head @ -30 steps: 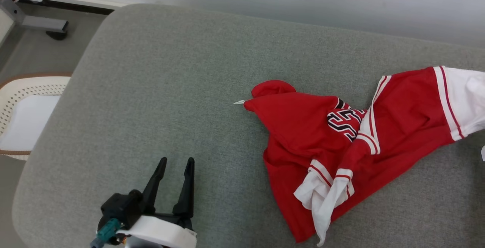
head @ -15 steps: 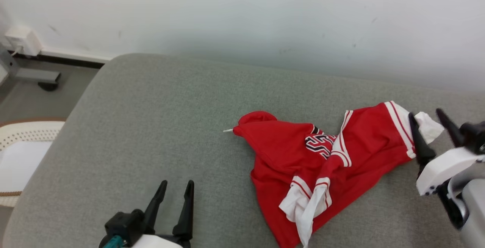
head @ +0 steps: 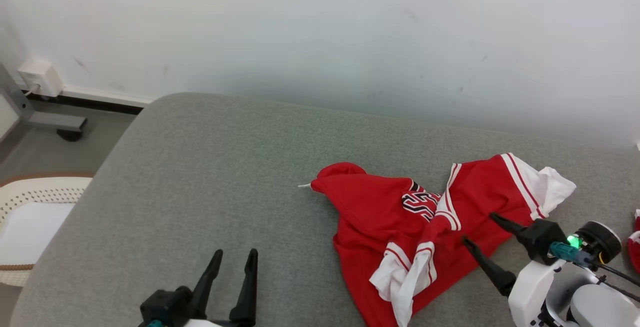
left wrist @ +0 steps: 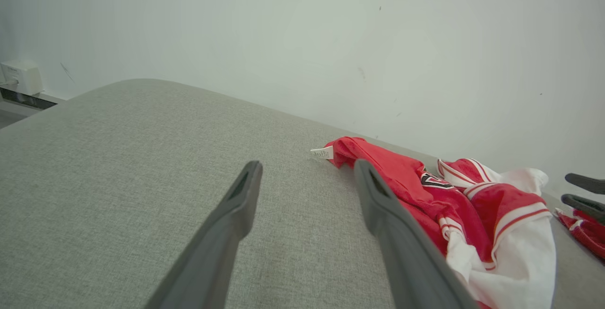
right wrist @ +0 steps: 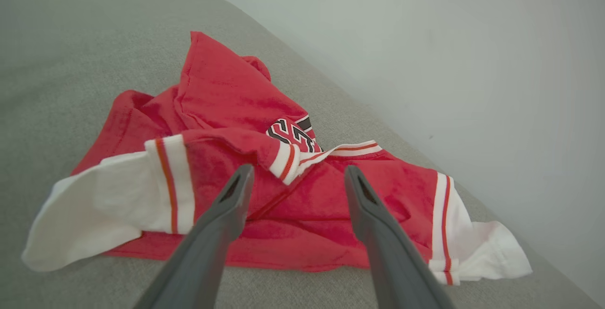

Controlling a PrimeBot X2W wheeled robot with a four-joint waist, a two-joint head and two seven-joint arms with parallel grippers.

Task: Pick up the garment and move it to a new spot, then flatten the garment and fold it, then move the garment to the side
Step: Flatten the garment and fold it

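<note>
The garment [head: 380,207] is a red jersey with white striped trim and a black-and-white chest print, lying crumpled on the right half of the grey cushion [head: 215,167]. My right gripper [head: 479,227] stands open just above the garment's near right part, holding nothing. In the right wrist view its fingers [right wrist: 298,169] frame the red cloth [right wrist: 227,91], with a white sleeve end to the left. My left gripper [head: 235,253] is open and empty at the cushion's near edge, well left of the garment. Between the spread left fingers [left wrist: 308,163] is bare cushion, the garment [left wrist: 425,191] to their right.
A white perforated basket [head: 30,207] stands on the floor left of the cushion. A metal stand foot [head: 60,124] and a wall socket box [head: 40,77] sit at the far left. Another red and white cloth [head: 634,242] peeks in at the right edge. A white wall runs behind.
The head camera has tilted up. My right gripper opened, let the garment's white end drop onto the cushion, and moved up and left over the red cloth. The left gripper has moved only a little.
</note>
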